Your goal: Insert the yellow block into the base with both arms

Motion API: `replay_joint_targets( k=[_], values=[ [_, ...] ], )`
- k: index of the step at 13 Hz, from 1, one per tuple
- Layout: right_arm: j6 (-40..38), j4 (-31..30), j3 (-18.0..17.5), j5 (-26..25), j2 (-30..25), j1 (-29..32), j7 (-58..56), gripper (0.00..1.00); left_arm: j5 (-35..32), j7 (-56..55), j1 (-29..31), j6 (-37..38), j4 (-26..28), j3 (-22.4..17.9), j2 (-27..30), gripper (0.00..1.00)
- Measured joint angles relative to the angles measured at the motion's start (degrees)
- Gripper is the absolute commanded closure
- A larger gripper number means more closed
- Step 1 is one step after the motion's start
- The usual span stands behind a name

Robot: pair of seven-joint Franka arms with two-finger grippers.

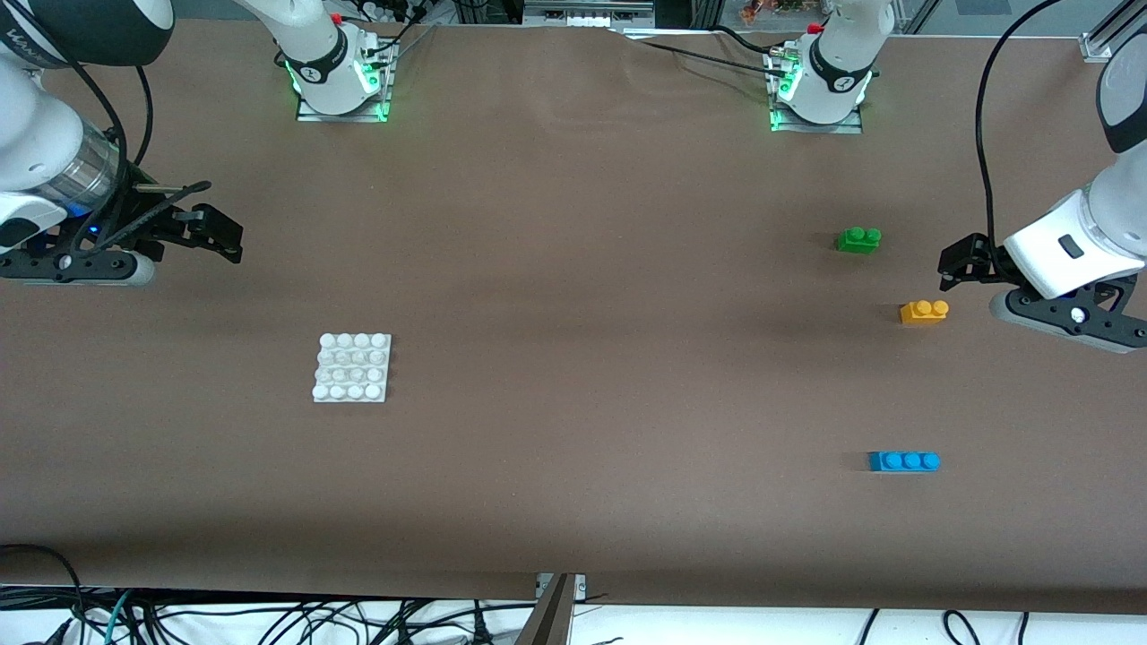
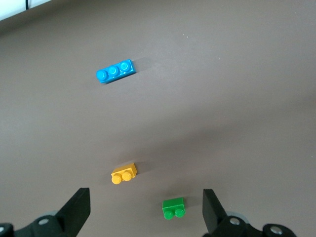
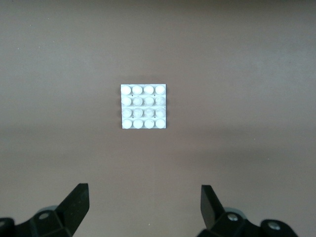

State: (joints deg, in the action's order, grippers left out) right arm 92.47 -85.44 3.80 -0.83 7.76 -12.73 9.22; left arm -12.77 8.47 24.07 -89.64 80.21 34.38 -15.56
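Observation:
The yellow block [image 1: 924,311] lies on the brown table toward the left arm's end. It also shows in the left wrist view [image 2: 124,174], studs on top. My left gripper [image 1: 961,266] is open and empty, over bare table beside the yellow block, apart from it; in its wrist view [image 2: 146,207] nothing sits between its fingers. The white base [image 1: 352,367] lies flat toward the right arm's end and shows in the right wrist view [image 3: 143,106]. My right gripper [image 1: 222,235] is open and empty over bare table, well away from the base; it also shows in its wrist view [image 3: 144,205].
A green two-stud brick [image 1: 859,239] lies farther from the front camera than the yellow block, and shows in the left wrist view [image 2: 173,208]. A blue three-stud brick [image 1: 904,460] lies nearer the camera [image 2: 115,72]. The arm bases stand at the table's back edge.

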Motion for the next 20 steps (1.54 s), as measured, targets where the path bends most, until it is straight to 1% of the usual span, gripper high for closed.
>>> replay_joint_targets(
  k=[1,3,4,5,6,9,17,20],
  values=[
    [-0.1,0.0,0.0,0.0,0.0,0.0,0.0,0.00,0.8,-0.1,-2.2,0.2,0.1,-2.3,0.7,0.00],
    [-0.1,0.0,0.0,0.0,0.0,0.0,0.0,0.00,6.2,0.0,-13.5,0.1,1.6,-16.7,3.1,0.00],
    [-0.1,0.0,0.0,0.0,0.0,0.0,0.0,0.00,7.8,0.0,-18.0,-0.3,2.9,-22.9,4.3,0.00],
    [-0.1,0.0,0.0,0.0,0.0,0.0,0.0,0.00,8.5,0.1,-20.7,-1.1,4.5,-26.5,5.5,0.00],
    [-0.1,0.0,0.0,0.0,0.0,0.0,0.0,0.00,8.7,0.0,-21.6,-2.0,6.2,-28.0,6.6,0.00],
    [-0.1,0.0,0.0,0.0,-0.1,0.0,0.0,0.00,8.8,0.0,-22.4,-4.1,10.5,-28.5,9.6,0.00],
    [-0.1,-0.1,0.1,0.0,0.0,0.0,-0.9,0.00,8.8,0.0,-22.5,-4.6,11.2,-28.9,9.8,0.00],
    [-0.1,-0.1,0.1,0.0,0.0,0.0,-1.0,0.00,9.6,0.0,-20.4,-4.6,11.5,-29.4,9.7,0.00]
  ],
)
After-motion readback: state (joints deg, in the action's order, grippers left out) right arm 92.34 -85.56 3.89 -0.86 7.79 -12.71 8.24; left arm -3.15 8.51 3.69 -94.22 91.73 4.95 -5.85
